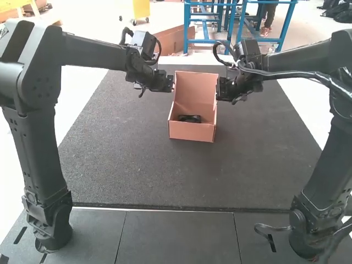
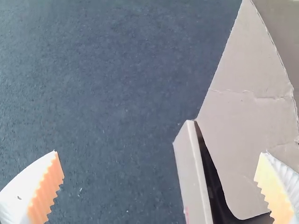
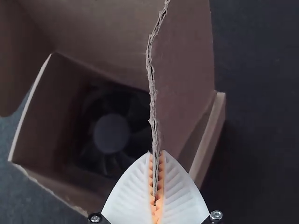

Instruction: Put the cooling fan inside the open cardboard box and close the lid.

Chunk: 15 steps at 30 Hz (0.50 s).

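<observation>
The open cardboard box stands mid-mat with its lid raised upright at the back. The black cooling fan lies flat inside it, and its round hub shows in the right wrist view. My right gripper is at the lid's right edge, shut on the lid's side flap, whose torn edge runs down between the white ribbed fingers. My left gripper is at the lid's left edge, open, with its orange pads wide apart and the lid's corner between them.
The box sits on a black mat that covers most of the table. A pale table surface borders the mat on the left and right. Open mat lies in front of the box.
</observation>
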{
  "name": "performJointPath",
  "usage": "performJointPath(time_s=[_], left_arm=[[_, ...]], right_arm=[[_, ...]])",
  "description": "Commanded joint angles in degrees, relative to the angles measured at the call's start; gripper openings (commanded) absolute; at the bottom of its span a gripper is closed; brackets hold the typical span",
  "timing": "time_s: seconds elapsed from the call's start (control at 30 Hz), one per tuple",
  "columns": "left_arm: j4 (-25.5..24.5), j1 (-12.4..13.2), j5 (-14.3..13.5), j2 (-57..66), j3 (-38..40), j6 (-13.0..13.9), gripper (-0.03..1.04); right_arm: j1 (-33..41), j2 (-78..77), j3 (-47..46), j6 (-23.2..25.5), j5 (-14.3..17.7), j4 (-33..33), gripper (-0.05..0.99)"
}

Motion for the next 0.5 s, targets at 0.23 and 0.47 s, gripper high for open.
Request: performJointPath(time_s=[0.23,0.47], left_arm=[[1.58,-1.15,0.5,-5.46,-2.33,-0.59,0.97],[2.64,-1.15,0.76,-5.99,-3.65,-0.68,0.97]], right_arm=[[1.02,-5.19,-4.37,0.79,0.9,2.83,-0.01],[1.02,-6.33,-7.54,1.14,0.99,5.29,-0.01]])
